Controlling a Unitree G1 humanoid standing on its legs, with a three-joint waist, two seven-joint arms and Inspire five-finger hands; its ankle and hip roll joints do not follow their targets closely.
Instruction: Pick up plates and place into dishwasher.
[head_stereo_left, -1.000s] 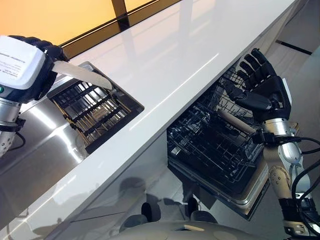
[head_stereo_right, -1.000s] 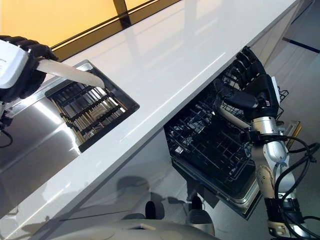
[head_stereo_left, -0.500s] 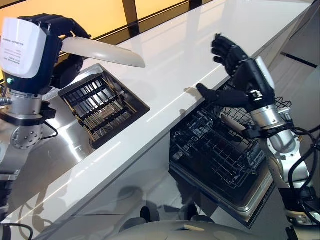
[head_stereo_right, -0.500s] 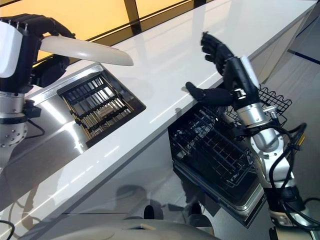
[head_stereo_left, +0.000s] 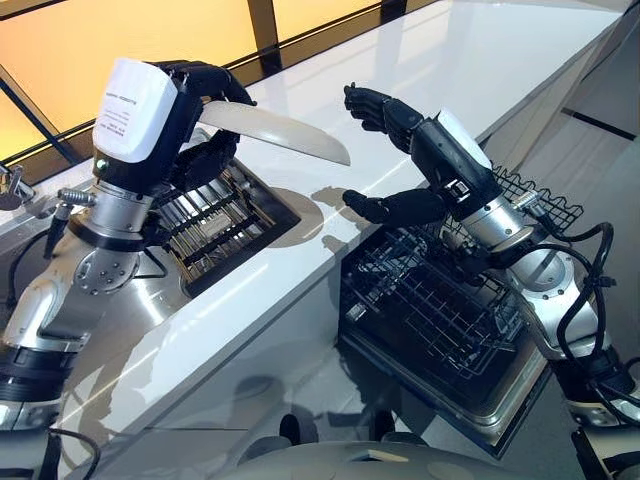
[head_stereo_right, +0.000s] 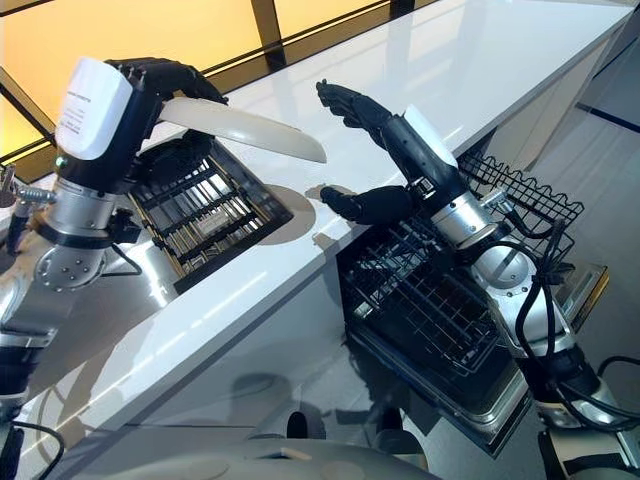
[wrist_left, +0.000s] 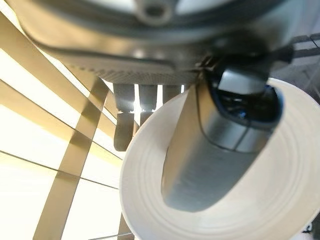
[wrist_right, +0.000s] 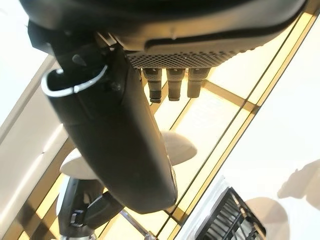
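**Q:** Where was the plate relative to the hands?

**A:** The white plate (head_stereo_left: 275, 132) was held in the left hand (head_stereo_left: 195, 115), raised above the white countertop (head_stereo_left: 430, 70) and over the edge of the dish rack (head_stereo_left: 215, 215) set in the sink (head_stereo_left: 100, 330). The fingers curled over the upper rim and the thumb pressed from beneath; the left wrist view showed the thumb lying across the plate's surface. The plate was steeply tilted, its free edge pointing toward the right hand (head_stereo_left: 405, 150).

**Q:** What was the right hand's condition?

**A:** It was spread wide, fingers extended and thumb held apart, holding nothing. It hovered over the counter's front edge, near the plate's free rim but not touching it. The open dishwasher rack (head_stereo_left: 440, 300) lay below it.

**Q:** What could not be made out?

**A:** The plate's gripped rim was covered by the left hand. The dishwasher rack's right side was partly hidden behind the right forearm.
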